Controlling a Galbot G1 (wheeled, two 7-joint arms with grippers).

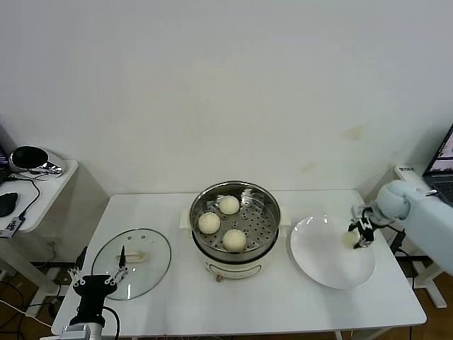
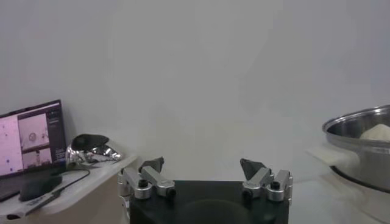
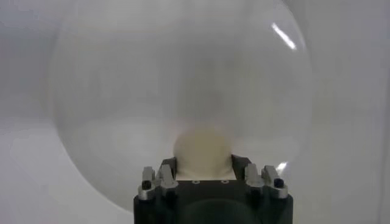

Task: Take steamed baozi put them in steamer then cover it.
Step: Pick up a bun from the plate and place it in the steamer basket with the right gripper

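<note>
The steamer (image 1: pixel 265 200) stands mid-table with three baozi on its perforated tray: one at the back (image 1: pixel 228 205), one at the left (image 1: pixel 209 222), one at the front (image 1: pixel 234 239). My right gripper (image 1: pixel 359 234) is over the right part of the white plate (image 1: pixel 318 262), shut on the fourth baozi (image 1: pixel 350 239). In the right wrist view the bun (image 3: pixel 201 146) sits between the fingers (image 3: pixel 239 164) above the plate (image 3: pixel 122 91). The glass cover (image 1: pixel 152 258) lies flat at the front left. My left gripper (image 1: pixel 97 278) is open and empty at its near edge. The steamer's rim (image 2: pixel 359 131) shows in the left wrist view.
A side table (image 1: pixel 60 185) at the left carries a black and silver object (image 1: pixel 32 159), a mouse and cables. A laptop (image 1: pixel 442 166) stands on a stand at the far right. The white table's front edge runs just below the cover and the plate.
</note>
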